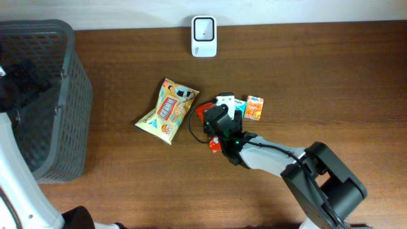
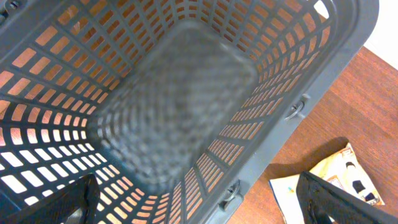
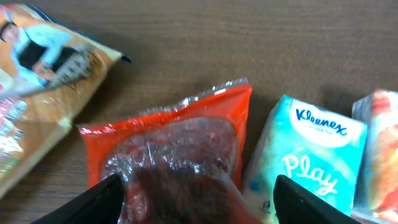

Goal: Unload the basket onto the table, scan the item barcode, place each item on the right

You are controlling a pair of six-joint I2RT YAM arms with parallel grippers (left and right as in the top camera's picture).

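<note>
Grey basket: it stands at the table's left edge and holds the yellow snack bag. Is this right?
Not quite. The grey basket does stand at the table's left edge, but the yellow snack bag lies outside it, on the table, as the overhead view shows.

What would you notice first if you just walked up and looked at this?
Probably the bright yellow snack bag lying in the middle of the brown table. Right beside it, the right gripper hangs open over a shiny red packet. After that you'd spot the big grey basket at the left edge and the small white scanner at the far edge.
</note>
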